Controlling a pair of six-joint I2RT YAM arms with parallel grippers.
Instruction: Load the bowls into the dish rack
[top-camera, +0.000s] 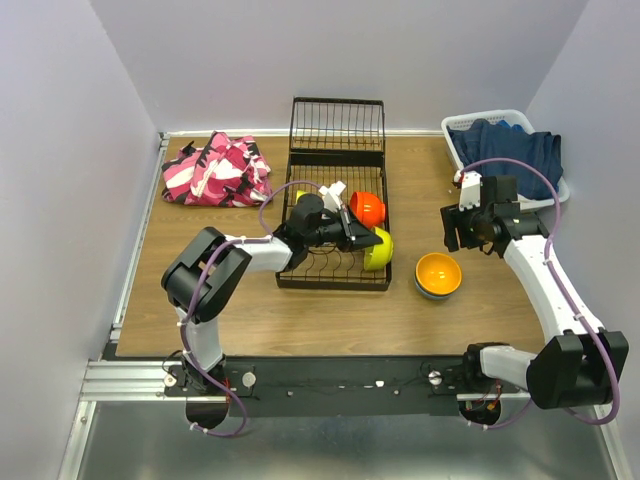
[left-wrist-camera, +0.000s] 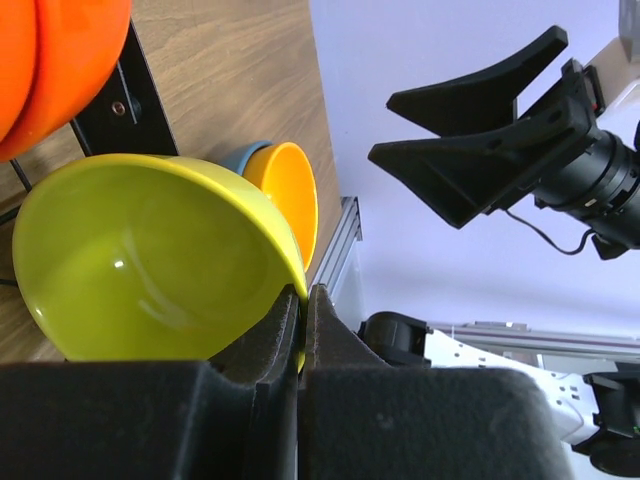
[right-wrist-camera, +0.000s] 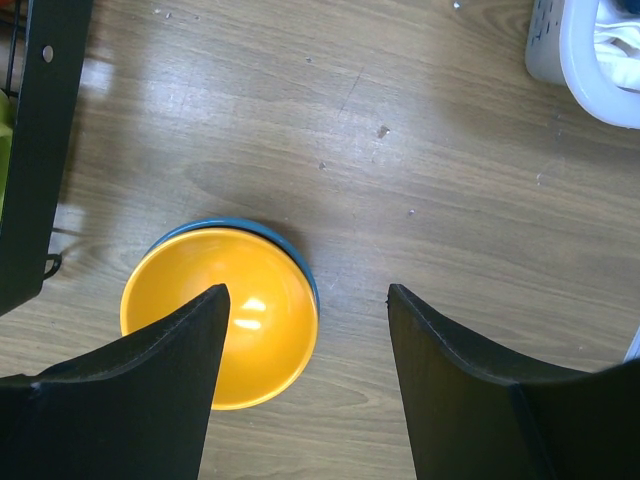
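My left gripper (top-camera: 362, 238) is over the black wire dish rack (top-camera: 335, 160) and is shut on the rim of the lime green bowl (top-camera: 379, 249); in the left wrist view (left-wrist-camera: 303, 296) the jaws pinch that bowl (left-wrist-camera: 140, 265) at its edge. A red-orange bowl (top-camera: 367, 208) stands in the rack beside it, also in the left wrist view (left-wrist-camera: 55, 60). A yellow bowl (top-camera: 335, 192) shows behind the arm. The orange bowl (top-camera: 439, 272) sits nested in a blue bowl (top-camera: 432, 293) on the table. My right gripper (top-camera: 459, 228) is open above the table, just right of the orange bowl (right-wrist-camera: 220, 320).
A white laundry basket (top-camera: 495, 125) with dark blue cloth stands at the back right, its corner in the right wrist view (right-wrist-camera: 590, 50). A pink camouflage cloth (top-camera: 217, 170) lies at the back left. The rack's frame edge (right-wrist-camera: 40, 140) is left of the stacked bowls.
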